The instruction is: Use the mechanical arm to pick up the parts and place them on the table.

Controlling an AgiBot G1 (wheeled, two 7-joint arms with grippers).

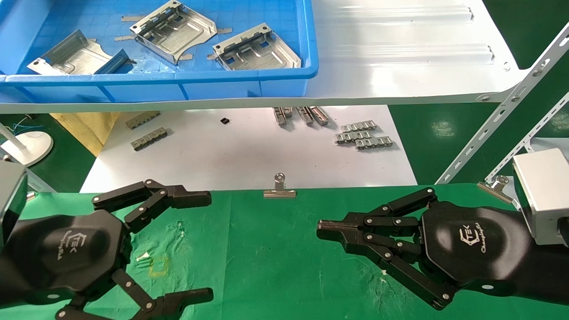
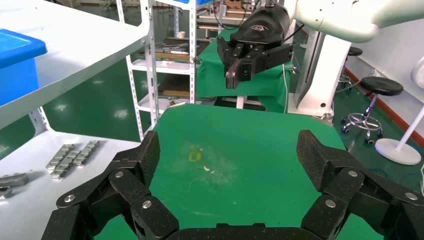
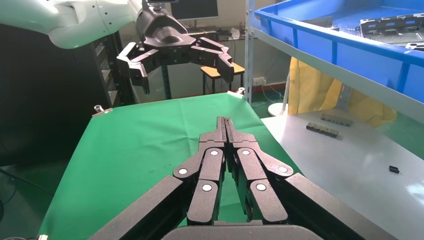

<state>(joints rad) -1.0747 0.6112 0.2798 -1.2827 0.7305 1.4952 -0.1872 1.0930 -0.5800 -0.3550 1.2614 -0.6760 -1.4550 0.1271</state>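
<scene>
Table (image 1: pixel 275 258): we see bright green cloth with a small yellow square mark (image 1: pixel 158 266).
Parts (image 1: pixel 173 30): shiny silver.
Bin (image 1: pixel 249 82): we see solid blue.
Shelf (image 1: pixel 400 58): glossy white.
Board (image 1: pixel 249 155): matte white.
Left gripper (image 1: pixel 209 242): we see black, with a white logo.
Right gripper (image 1: pixel 322 231): black, white logo, silver-grey wrist.
Toothed strips (image 1: pixel 362 135): grey metal.

We see two matching black claws: the left claw (image 1: pixel 209 244) at lower left and the right claw (image 1: pixel 321 230) at lower right. Each has jointed link fingers with silver rivets, a glossy hexagonal palm with a white logo, and a silver box wrist. White arm shells show in the wrist views.
</scene>
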